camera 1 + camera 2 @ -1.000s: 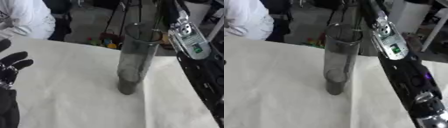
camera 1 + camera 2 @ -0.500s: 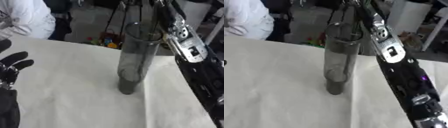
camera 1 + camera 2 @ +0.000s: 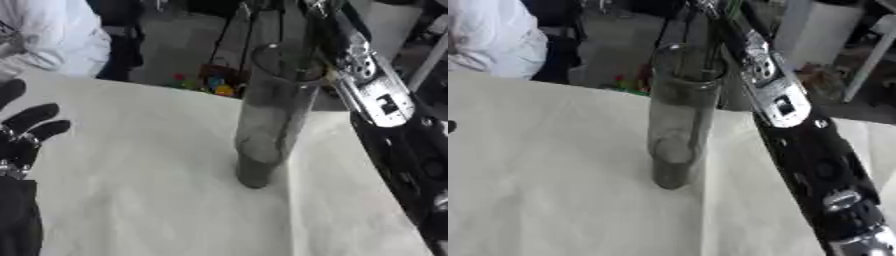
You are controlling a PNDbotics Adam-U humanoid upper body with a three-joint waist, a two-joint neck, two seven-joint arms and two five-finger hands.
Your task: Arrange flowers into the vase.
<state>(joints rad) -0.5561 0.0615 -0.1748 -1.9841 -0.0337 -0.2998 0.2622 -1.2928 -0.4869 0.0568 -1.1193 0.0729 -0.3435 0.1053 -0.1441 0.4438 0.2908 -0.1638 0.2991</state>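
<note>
A tall clear glass vase (image 3: 271, 125) stands upright on the white cloth, near the middle of the table. My right arm (image 3: 776, 95) runs from the lower right up past the vase's rim. My right hand (image 3: 317, 7) is mostly cut off by the top edge, just above and behind the vase mouth. A thin green stem (image 3: 731, 10) shows there beside the arm; its flower is out of view, and I cannot tell what holds it. My left hand (image 3: 22, 140) rests open at the lower left, fingers up, far from the vase.
The white cloth (image 3: 131, 200) covers the whole table, whose far edge runs just behind the vase. Beyond it are dark stand legs (image 3: 229, 35), small coloured things on the floor (image 3: 210, 82), and a person in white (image 3: 52, 35) at the far left.
My right arm has slid a little down and in toward the vase mouth. The vase and my left hand have stayed put.
</note>
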